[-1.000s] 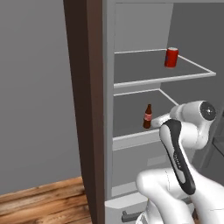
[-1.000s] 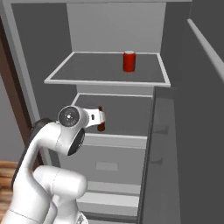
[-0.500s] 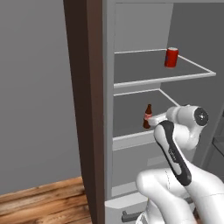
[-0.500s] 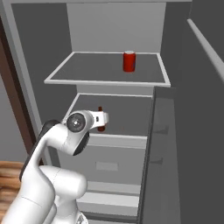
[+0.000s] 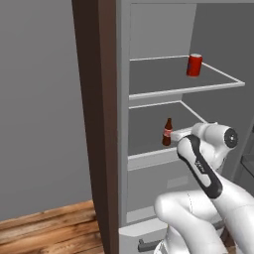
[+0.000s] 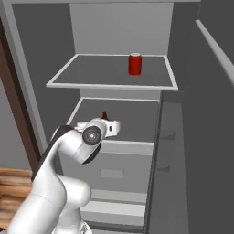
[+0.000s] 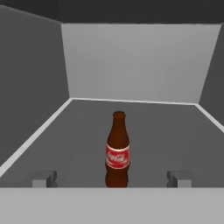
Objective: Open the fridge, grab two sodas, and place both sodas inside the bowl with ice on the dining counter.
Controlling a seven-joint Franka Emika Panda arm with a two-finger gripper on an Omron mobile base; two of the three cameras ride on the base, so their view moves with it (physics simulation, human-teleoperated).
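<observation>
One bottle is found upright on the lower shelf of the open fridge, its long axis vertical, dead ahead of the pincer and centred between the two fingertips. The pincer is released, jaws spread wide, nothing grasped; the bottle is judged just short of the gap, so a straight advance is required. The red can is noted on the shelf above.
</observation>
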